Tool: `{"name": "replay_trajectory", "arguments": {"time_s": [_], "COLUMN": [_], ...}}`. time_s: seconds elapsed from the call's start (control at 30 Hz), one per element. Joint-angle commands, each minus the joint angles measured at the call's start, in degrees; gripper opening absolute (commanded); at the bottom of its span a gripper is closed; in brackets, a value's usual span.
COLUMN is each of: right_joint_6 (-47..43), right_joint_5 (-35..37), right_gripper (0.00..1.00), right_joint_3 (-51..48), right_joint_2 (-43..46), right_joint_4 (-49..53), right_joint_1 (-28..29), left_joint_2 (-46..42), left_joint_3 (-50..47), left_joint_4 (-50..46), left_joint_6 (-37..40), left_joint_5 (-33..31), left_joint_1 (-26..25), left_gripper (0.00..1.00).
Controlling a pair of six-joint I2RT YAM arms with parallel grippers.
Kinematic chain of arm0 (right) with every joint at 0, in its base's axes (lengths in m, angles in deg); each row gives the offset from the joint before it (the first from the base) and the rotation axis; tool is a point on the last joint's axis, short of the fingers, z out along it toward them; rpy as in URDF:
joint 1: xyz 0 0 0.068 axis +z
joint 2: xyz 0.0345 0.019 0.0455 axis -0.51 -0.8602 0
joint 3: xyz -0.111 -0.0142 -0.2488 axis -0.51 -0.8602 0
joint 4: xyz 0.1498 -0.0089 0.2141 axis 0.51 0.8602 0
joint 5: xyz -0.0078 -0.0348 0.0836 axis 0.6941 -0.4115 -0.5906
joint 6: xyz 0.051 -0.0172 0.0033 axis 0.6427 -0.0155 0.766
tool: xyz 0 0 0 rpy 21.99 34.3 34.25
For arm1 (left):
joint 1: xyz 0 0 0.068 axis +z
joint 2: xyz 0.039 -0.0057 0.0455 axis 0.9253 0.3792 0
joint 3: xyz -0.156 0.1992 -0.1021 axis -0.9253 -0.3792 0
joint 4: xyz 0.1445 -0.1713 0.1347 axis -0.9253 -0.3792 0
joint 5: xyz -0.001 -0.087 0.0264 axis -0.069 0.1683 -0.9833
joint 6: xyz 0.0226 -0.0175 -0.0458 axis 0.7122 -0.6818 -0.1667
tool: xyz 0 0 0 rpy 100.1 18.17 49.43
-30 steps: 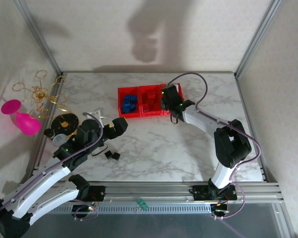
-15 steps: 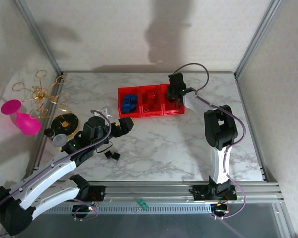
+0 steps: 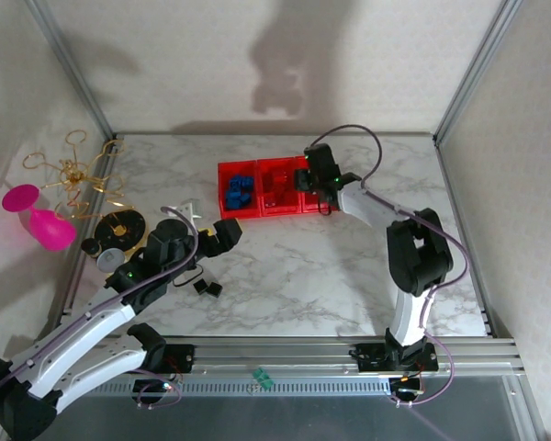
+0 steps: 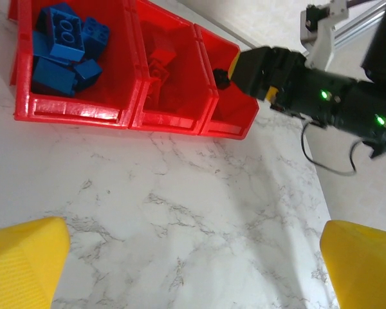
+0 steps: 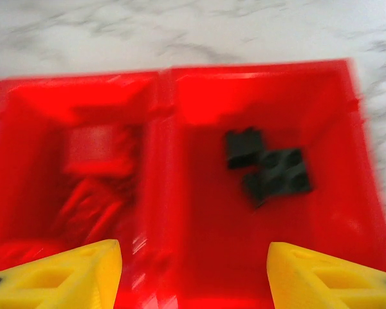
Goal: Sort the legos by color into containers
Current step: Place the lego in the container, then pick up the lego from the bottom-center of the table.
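Observation:
Three joined red containers [image 3: 257, 213] sit at the table's far middle. Blue legos [image 3: 239, 191] [image 4: 61, 45] fill the left one, and red legos [image 3: 277, 186] [image 4: 157, 64] lie in the middle one. Three black legos [image 5: 270, 168] rest in the right one. My right gripper [image 3: 317, 179] [image 5: 193, 257] hovers over the right and middle containers, open, with nothing between its yellow fingers [image 5: 83, 270]. Two more black legos [image 3: 208, 288] lie on the marble near the left arm. My left gripper [image 3: 228, 230] [image 4: 193, 264] is open above bare marble, short of the containers.
A pink goblet [image 3: 37, 216], a gold wire ornament [image 3: 78, 176], black and yellow discs [image 3: 119, 227] and a white piece [image 3: 185, 209] crowd the left edge. A small green piece [image 3: 262, 377] lies on the front rail. Metal frame posts stand at the back corners.
My right gripper's jaws have spread apart over the right container while its arm shifted around there. The left gripper has barely moved.

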Motion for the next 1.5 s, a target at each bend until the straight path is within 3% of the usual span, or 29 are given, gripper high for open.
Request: {"name": "replay_trajectory", "arguments": {"time_s": [0.0,0.3,0.53,1.13,1.47], "right_joint_6": [2.2,2.8,0.7,-4.5,-5.0], "right_joint_5": [-2.2,-8.7,-10.2,-8.0,-4.6], "right_gripper": [0.64,0.73,0.76,0.77,0.62], "right_joint_3": [-5.1,-14.9,-13.6,-2.5,-0.7], "right_joint_2": [4.7,6.3,0.4,-11.5,-14.2], "right_joint_4": [-0.8,-7.9,-9.0,-3.7,-1.8], "right_joint_1": [6.7,25.4,35.6,41.2,41.5], "left_joint_2": [-3.2,-12.9,-18.3,-23.4,-23.1], "left_joint_3": [-0.7,-0.6,0.6,1.1,0.6], "left_joint_4": [-5.6,-17.0,-23.1,-27.7,-27.0], "left_joint_6": [-0.8,-4.2,-6.7,-9.5,-9.5], "left_joint_5": [-2.7,-7.9,-11.8,-16.5,-16.5], "left_joint_1": [-0.3,-0.2,-0.2,-0.2,-0.2], "left_gripper": [1.0,1.0,1.0,1.0,1.0]}}
